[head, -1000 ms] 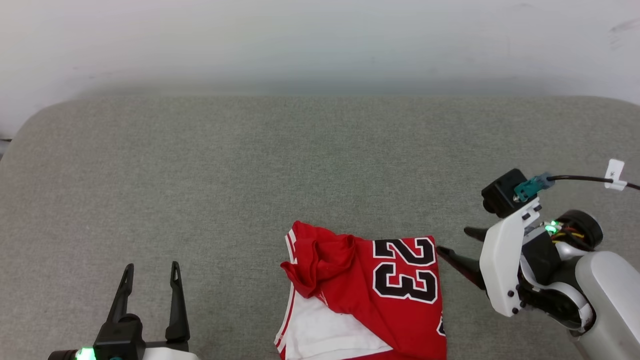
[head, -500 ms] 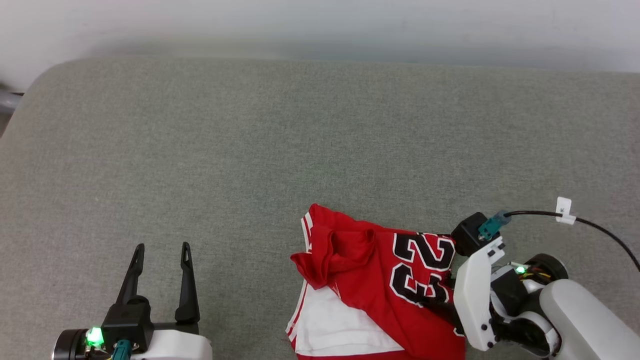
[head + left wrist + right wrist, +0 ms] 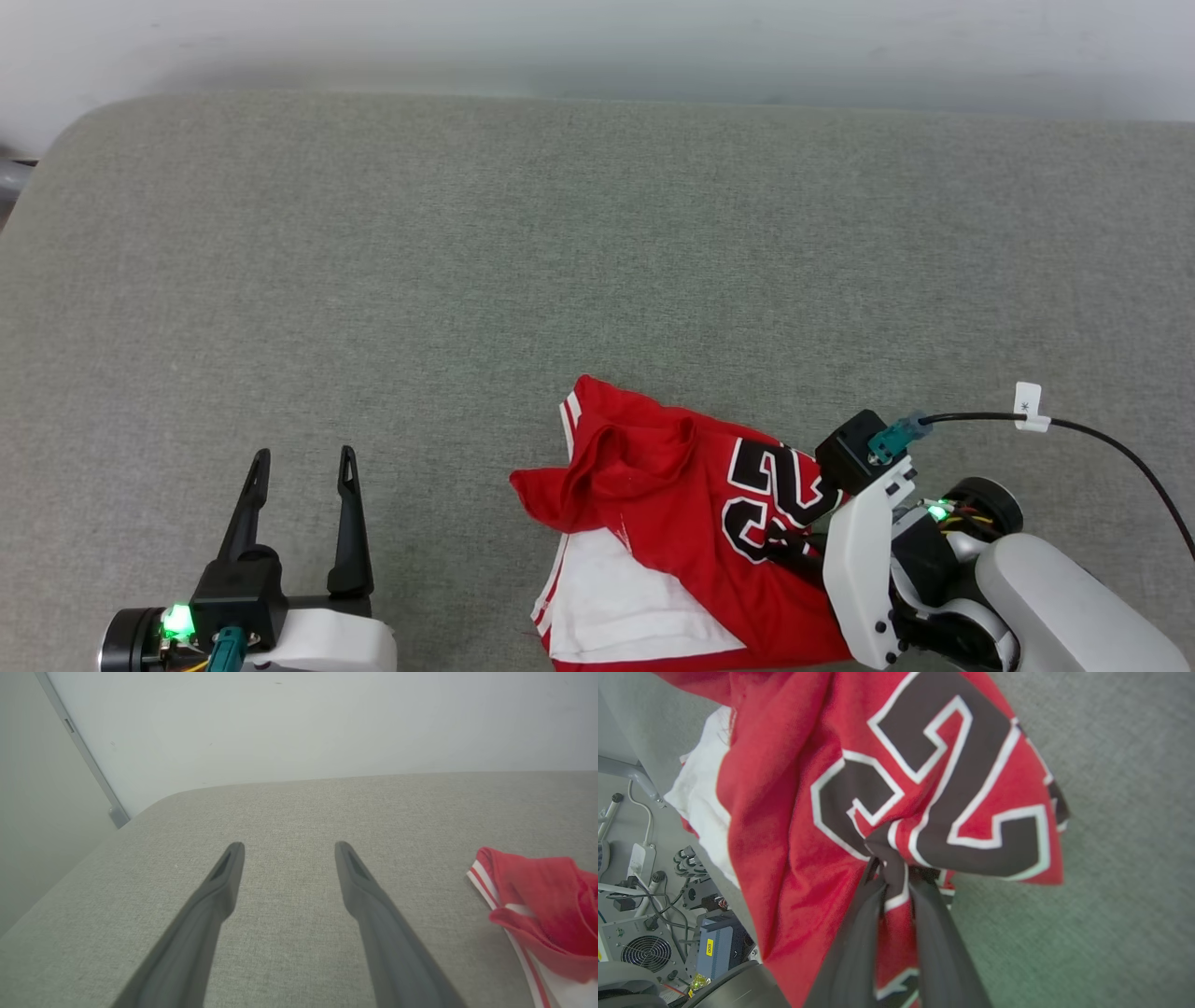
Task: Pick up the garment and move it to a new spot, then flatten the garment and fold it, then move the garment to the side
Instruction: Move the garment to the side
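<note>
left claw (image 3: 304, 454) low at the left, fingers apart and holding nothing, tips toward the far wall (image 3: 560, 37); the left wrist view shows the left claw (image 3: 288, 845) over bare grey fabric worktop (image 3: 467, 280); likely parked there to leave the right arm room; garment (image 3: 672, 523) to its right, near the worktop's front edge, right of centre, well apart from the left claw; it is a crumpled, part-doubled heap, a red fold flopped over toward the left and a white sleeve panel (image 3: 616, 607) on the near side; striped trim (image 3: 568, 420) runs along its left edge; the heap's long axis seems to run near to far, though the picture's bottom cuts it off, so unsure; the black numerals (image 3: 770, 509) lie sideways, their tops toward the robot's right, so the collar-to-hem line probably runs across instead; right claw (image 3: 794, 546) reaches in from the right, fingers in view on top of the cloth there; right wrist view shows the right claw (image 3: 892, 870) pinched together on a gather of the garment (image 3: 794, 812) just under the numerals (image 3: 934, 788), fabric fanning out from the pinch; a mid-panel grip like this suits dragging or lifting to a new spot, not flattening; judged step: pick-up in hand.
</note>
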Available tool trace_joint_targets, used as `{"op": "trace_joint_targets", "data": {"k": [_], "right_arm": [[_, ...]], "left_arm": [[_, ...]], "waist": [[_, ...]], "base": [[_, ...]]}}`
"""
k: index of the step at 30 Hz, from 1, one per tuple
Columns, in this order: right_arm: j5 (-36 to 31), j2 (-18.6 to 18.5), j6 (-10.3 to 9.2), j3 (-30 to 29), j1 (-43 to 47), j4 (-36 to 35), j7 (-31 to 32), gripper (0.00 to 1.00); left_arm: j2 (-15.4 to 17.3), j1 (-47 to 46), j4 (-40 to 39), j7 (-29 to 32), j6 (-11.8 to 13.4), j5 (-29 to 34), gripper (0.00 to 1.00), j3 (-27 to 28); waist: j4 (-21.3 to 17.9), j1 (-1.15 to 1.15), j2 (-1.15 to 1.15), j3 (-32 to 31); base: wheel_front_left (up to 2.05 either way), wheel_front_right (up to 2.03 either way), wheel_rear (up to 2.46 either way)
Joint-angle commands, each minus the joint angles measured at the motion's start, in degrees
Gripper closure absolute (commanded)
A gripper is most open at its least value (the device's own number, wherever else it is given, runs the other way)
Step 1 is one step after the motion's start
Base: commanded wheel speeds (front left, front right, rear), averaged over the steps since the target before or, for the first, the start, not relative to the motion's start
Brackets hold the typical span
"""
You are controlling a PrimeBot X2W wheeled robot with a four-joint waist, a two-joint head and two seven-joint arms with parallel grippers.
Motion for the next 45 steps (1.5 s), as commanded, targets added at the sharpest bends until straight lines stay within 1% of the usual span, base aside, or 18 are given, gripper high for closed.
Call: {"op": "trace_joint_targets", "data": {"k": [1,5,9,17,23,27,30,34,40,45], "right_arm": [[-0.2,-0.4,-0.13,0.3,0.0,1.1,-0.2,1.0],[-0.6,-1.4,-0.14,0.1,-2.0,0.9,-2.5,1.0],[-1.8,-3.0,-0.14,0.5,-3.4,0.4,-4.4,1.0],[-4.7,-6.6,-0.12,0.6,-7.3,-0.5,-7.2,1.0],[-4.7,-8.8,-0.12,-0.8,-9.1,0.0,-9.0,1.0],[-5.5,-9.7,-0.12,-3.0,-9.6,0.5,-10.5,1.0],[-6.0,-10.3,-0.12,-4.5,-9.7,0.6,-11.5,1.0],[-6.3,-10.8,-0.12,-7.0,-10.7,1.5,-12.5,1.0],[-8.2,-11.5,-0.12,-11.0,-14.3,5.1,-12.9,1.0],[-10.2,-13.5,-0.12,-15.3,-18.6,10.4,-12.8,1.0]], "left_arm": [[-0.1,-0.5,0.1,-0.1,0.1,0.3,0.0,0.1],[0.0,-0.2,-0.3,-0.1,0.1,0.4,0.0,0.2],[0.3,0.3,-0.6,-0.1,0.2,0.3,0.0,0.5],[1.3,-0.4,-1.4,-0.1,0.1,0.4,0.0,1.2],[2.5,-1.7,-1.7,-0.1,-0.1,0.9,0.0,1.4],[3.6,-2.7,-1.9,-0.1,-0.5,1.5,0.0,1.0],[4.4,-3.3,-1.9,-0.1,-0.7,1.5,0.0,1.1],[5.0,-4.1,-2.4,-0.1,-0.8,1.8,0.0,0.8],[5.7,-5.5,-3.2,-0.1,-0.8,1.9,0.0,0.2],[6.2,-6.9,-4.1,-0.1,-0.6,1.8,0.0,-0.3]], "waist": [[-0.3,0.0,0.0,-0.2],[-1.9,0.0,0.0,-0.3],[-4.4,0.0,0.0,0.0],[-13.3,0.0,0.0,1.7],[-20.0,0.0,0.0,3.4],[-22.6,0.0,0.0,4.5],[-23.5,0.0,0.0,5.2],[-23.5,0.0,0.0,6.4],[-21.7,0.0,0.0,9.2],[-19.7,0.0,0.0,12.0]], "base": [[0.0,0.0,0.0],[0.0,0.0,0.0],[0.0,0.0,0.0],[0.0,0.0,0.0],[0.0,0.0,0.0],[0.0,0.0,0.0],[0.0,0.0,0.0],[0.0,0.0,0.0],[0.0,0.0,0.0],[0.0,0.0,0.0]]}}
